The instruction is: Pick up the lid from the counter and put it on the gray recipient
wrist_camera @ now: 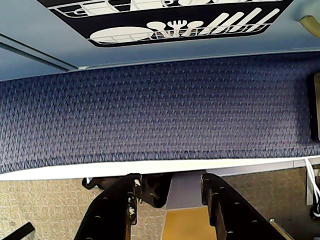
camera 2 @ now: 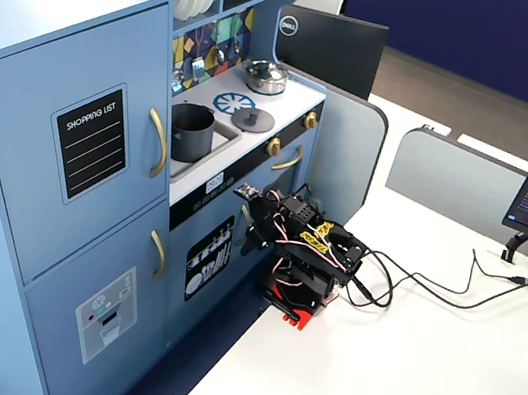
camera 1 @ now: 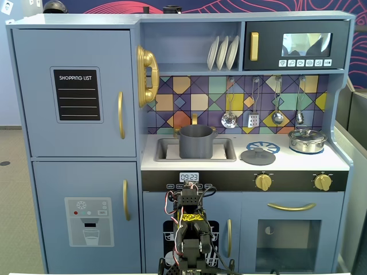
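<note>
The lid (camera 1: 257,156) (camera 2: 254,120), a flat dark-gray disc with a small knob, lies on the counter (camera 1: 287,162) (camera 2: 292,97) just in front of the blue burner print. The gray recipient (camera 1: 196,141) (camera 2: 191,133) stands uncovered in the sink recess, left of the lid in a fixed view. The arm (camera 1: 190,229) (camera 2: 303,250) is folded low in front of the kitchen, well below the counter. In the wrist view my gripper (wrist_camera: 170,181) is open with nothing between its black fingers (wrist_camera: 122,200), over the white table edge and blue carpet. Lid and pot do not show there.
A shiny silver pot (camera 1: 307,140) (camera 2: 264,76) with its own lid sits at the counter's right end. Utensils (camera 1: 252,112) hang on the tiled back wall above. The arm is clamped to a white table (camera 2: 415,385) with cables (camera 2: 432,284); a Dell monitor (camera 2: 329,48) stands behind.
</note>
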Robot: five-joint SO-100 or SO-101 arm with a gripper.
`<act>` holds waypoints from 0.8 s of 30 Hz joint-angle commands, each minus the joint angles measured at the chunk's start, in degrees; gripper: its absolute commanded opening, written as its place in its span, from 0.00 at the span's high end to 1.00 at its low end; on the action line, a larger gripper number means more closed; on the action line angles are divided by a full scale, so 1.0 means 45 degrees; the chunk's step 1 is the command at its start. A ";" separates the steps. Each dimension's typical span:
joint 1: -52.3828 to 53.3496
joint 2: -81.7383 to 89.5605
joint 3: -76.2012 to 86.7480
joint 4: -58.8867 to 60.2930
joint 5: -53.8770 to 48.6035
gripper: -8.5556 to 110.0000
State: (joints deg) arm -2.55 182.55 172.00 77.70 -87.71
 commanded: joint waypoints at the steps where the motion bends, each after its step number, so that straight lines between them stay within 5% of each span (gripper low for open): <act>1: 0.1172 -0.0078 0.0000 0.2148 0.0547 0.93; 16: 0.1289 -0.0098 -0.0664 0.1328 0.1289 0.93; 24: 0.3281 -0.0098 -0.4355 -0.0371 -0.0645 0.93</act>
State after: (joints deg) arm 6.59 182.29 160.84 78.75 -87.80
